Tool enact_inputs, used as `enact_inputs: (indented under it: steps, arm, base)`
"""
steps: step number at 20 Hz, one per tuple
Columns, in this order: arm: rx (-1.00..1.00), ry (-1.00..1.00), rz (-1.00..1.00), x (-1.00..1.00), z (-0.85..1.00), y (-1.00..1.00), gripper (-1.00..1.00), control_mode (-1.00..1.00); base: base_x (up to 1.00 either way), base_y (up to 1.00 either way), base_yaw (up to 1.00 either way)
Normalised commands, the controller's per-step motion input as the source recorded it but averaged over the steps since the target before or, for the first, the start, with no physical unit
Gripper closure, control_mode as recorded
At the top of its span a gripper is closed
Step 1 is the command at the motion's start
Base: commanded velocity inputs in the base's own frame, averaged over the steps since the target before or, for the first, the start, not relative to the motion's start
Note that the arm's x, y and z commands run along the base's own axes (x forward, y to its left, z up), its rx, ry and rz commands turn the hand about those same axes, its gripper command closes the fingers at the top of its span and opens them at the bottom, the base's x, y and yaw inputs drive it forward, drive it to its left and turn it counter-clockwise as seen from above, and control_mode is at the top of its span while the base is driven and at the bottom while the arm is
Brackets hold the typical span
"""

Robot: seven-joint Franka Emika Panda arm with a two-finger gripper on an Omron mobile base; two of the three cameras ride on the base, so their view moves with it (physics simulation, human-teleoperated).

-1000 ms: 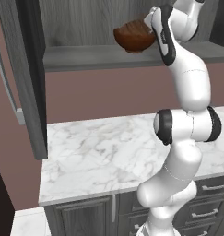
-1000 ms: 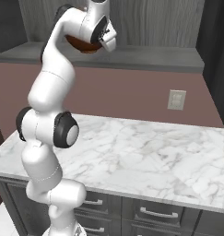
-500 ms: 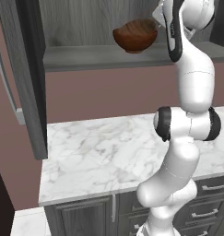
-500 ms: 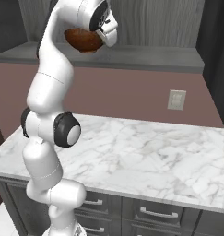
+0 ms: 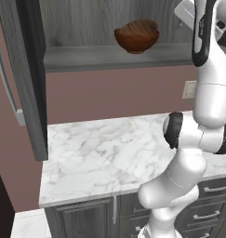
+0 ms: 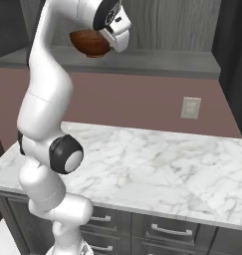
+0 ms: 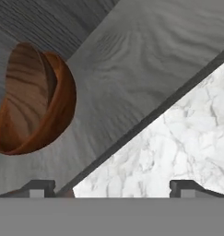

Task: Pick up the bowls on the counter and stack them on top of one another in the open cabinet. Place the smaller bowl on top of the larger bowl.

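A reddish-brown wooden bowl (image 5: 136, 36) (image 6: 90, 44) rests on the grey shelf (image 5: 86, 58) of the open cabinet. In the hand view a smaller bowl (image 7: 26, 92) appears nested inside the larger bowl (image 7: 62, 110), with both rims showing. My gripper (image 7: 112, 188) is open and holds nothing. It hangs just off the shelf's front edge, apart from the bowls, which lie to the upper left in the hand view. My hand (image 5: 189, 11) sits to the right of the bowl in the left base view. The white marble counter (image 5: 109, 153) (image 6: 167, 164) lies below.
The tall dark cabinet door (image 5: 30, 79) stands open at the left, reaching down to the counter's corner. A wall outlet (image 6: 190, 107) is set in the brown backsplash. Dark grey drawers (image 6: 167, 229) run under the counter. My arm rises in front of the shelf.
The gripper has opened wider, let go of the bowl and pulled back from it, up and to the right in the left base view. The bowl stays on the shelf.
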Motion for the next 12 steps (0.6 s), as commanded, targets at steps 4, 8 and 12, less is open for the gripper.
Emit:
enact_inputs:
  steps: [4,8,12]
  arm:
    - [-0.04,-0.16,0.08,-0.99,-0.41,-0.05,-1.0,-1.0]
    - [-0.11,-0.04,0.1,-1.0,-0.76,-0.01,-1.0,-1.0]
    - [-0.19,0.01,0.12,-1.0,-1.0,0.0,-1.0,-1.0]
  base:
    - [0.0,0.0,0.0]
    - [0.0,0.0,0.0]
    - [0.0,0.0,0.0]
